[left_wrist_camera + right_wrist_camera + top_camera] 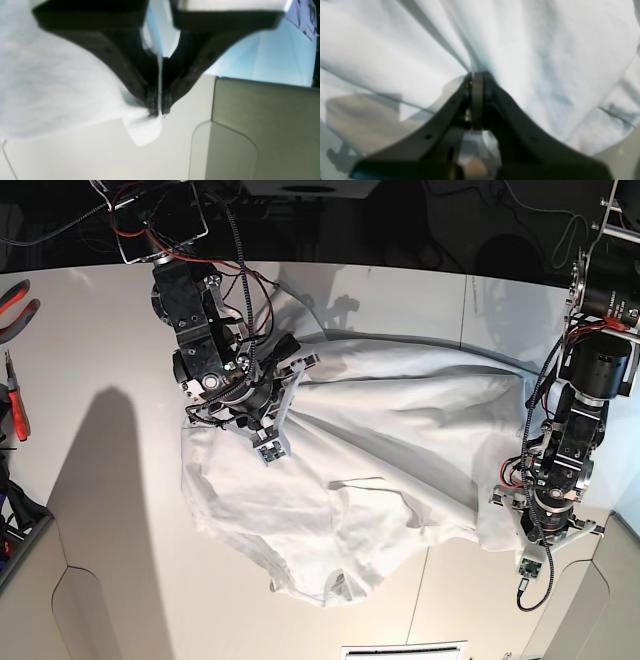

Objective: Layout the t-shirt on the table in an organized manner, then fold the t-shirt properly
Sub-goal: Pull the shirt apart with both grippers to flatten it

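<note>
The white t-shirt [370, 450] lies wrinkled across the middle of the white table [100, 330], stretched between both arms. My right gripper [477, 77] is shut on a bunched fold of the t-shirt [532, 50]. In the base view it [250, 405] is over the shirt's left part. My left gripper [158, 111] is shut on a small corner of the t-shirt [62, 82], just above the table [100, 155]. In the base view it [540, 530] is at the shirt's right edge. The fingertips are hidden under the wrists in the base view.
Red-handled pliers [15, 300] and other tools [15, 395] lie at the table's left edge. A thin dark seam [463, 310] crosses the table at the right. A grey panel [262, 125] borders the table by my left gripper. Rounded cut-outs [60, 600] mark the front edge.
</note>
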